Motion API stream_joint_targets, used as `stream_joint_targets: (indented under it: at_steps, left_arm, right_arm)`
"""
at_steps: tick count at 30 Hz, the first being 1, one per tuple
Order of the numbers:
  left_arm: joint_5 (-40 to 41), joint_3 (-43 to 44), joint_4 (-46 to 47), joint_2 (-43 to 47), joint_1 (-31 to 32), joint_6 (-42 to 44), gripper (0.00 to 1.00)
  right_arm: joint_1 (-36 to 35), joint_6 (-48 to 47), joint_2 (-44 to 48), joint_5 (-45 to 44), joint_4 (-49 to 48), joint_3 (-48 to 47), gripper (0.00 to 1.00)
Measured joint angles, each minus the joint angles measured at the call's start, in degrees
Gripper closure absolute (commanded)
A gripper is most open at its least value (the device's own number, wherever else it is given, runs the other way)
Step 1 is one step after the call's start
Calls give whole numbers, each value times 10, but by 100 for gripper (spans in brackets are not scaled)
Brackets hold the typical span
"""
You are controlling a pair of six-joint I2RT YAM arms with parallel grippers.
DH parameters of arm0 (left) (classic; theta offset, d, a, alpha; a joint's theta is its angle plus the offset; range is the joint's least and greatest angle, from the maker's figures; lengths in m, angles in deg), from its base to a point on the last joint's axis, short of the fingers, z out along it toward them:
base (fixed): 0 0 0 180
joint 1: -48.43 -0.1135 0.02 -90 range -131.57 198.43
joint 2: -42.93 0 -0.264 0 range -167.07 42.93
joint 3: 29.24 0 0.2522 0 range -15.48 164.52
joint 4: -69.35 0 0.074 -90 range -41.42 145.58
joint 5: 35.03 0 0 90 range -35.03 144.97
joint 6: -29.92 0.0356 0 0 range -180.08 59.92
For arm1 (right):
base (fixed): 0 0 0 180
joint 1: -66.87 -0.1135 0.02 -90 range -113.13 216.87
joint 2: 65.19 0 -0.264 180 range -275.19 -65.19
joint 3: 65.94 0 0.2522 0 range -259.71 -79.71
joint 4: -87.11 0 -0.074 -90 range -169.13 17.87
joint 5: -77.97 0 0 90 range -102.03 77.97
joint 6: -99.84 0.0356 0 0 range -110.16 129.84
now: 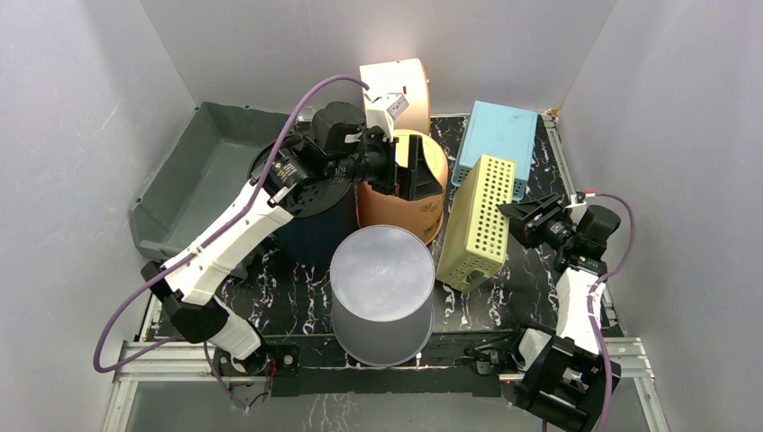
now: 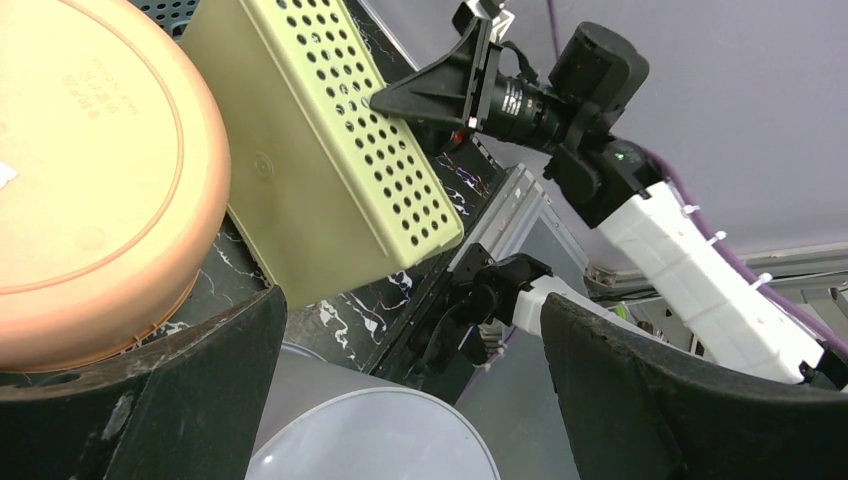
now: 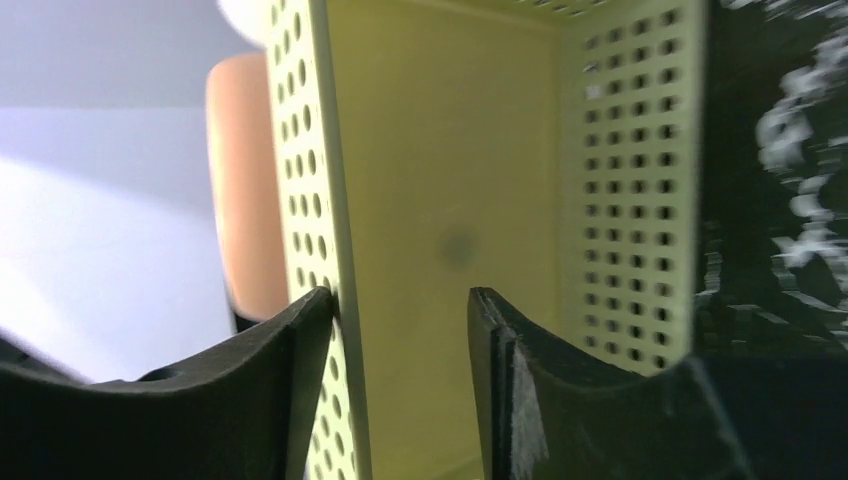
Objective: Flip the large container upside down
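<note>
A yellow-green perforated basket stands tilted on its side at the right of the mat, also in the left wrist view. My right gripper straddles its upper side wall: one finger lies against the outside, the other sits inside with a gap, so the jaws are open. My left gripper is open and empty, hovering over an orange bucket whose flat base faces its camera.
A grey bucket stands upside down at the front centre. A dark blue bucket sits under my left arm. A grey bin is at the left, a blue basket behind the yellow one, and an orange-and-white container at the back wall.
</note>
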Motion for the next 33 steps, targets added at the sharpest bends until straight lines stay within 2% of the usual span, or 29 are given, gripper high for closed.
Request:
stream_joint_targets:
  at_steps: [1, 2, 9, 15, 19, 22, 26, 28, 33]
  left_arm:
    - [0, 0, 0, 0, 0, 0, 2]
    - [0, 0, 1, 0, 0, 0, 2]
    - [-9, -2, 12, 0, 0, -7, 2]
    - [-13, -2, 12, 0, 0, -8, 2]
    - [-14, 2, 8, -2, 0, -6, 2]
    - [-14, 20, -1, -13, 0, -3, 2]
    - [-2, 49, -24, -34, 0, 8, 2]
    - [26, 70, -57, -46, 0, 19, 2]
    - [99, 133, -135, -75, -2, 36, 2]
  right_arm:
    - [5, -28, 0, -20, 37, -17, 37]
    - [8, -48, 0, -38, 64, -29, 35]
    - [15, -138, 3, -204, 216, -92, 33]
    - [17, -158, 5, -377, 339, -104, 31]
    - [17, -163, 3, -470, 400, -162, 29]
    - [17, -175, -3, -489, 406, -216, 27]
    - [7, -206, -20, -391, 355, -258, 19]
    - [-42, -217, -37, -376, 342, -281, 16]
    - [-289, -252, -87, -388, 337, -393, 15]
